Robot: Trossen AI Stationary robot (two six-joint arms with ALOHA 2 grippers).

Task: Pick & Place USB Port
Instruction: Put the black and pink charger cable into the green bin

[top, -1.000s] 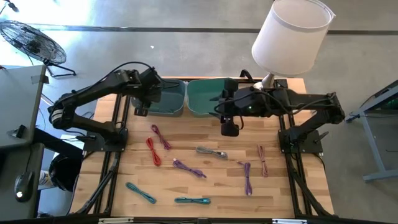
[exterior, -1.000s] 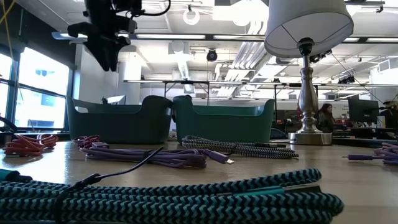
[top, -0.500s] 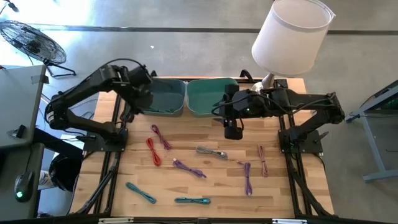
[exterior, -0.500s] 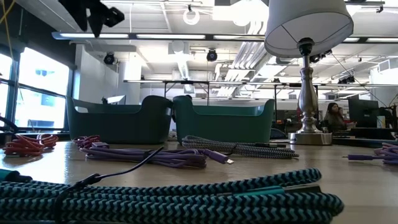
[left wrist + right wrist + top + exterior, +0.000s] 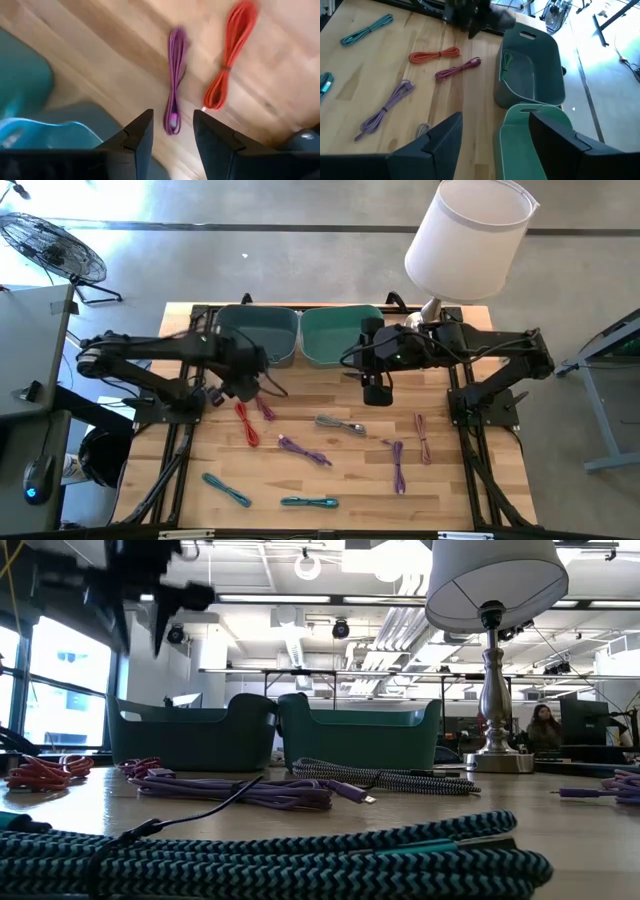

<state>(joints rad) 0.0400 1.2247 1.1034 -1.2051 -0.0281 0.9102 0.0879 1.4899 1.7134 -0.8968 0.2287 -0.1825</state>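
Observation:
Several coiled USB cables lie flat on the wooden table (image 5: pixel 200 460): a magenta one (image 5: pixel 258 402), a red one (image 5: pixel 247 423), a purple one (image 5: pixel 303 450), a grey one (image 5: pixel 340 424) and others farther right and nearer. My left gripper (image 5: pixel 246 386) hangs open, pointing down, well above the magenta cable (image 5: pixel 175 75), with the red cable (image 5: pixel 230 60) beside it. My right gripper (image 5: pixel 375 392) waits open and holds nothing, in the air in front of the green bin (image 5: pixel 335 335).
Two bins stand side by side at the far edge: a dark teal one (image 5: pixel 262 335), with a green cable (image 5: pixel 507 62) inside, and the green one. A table lamp (image 5: pixel 470 240) stands at the far right. Teal cables (image 5: pixel 226 490) lie near the front edge.
My left gripper has swung from beside the dark teal bin toward the table's near edge. It has sunk and rolled about its own axis, and now hangs over the magenta cable. No cable has moved.

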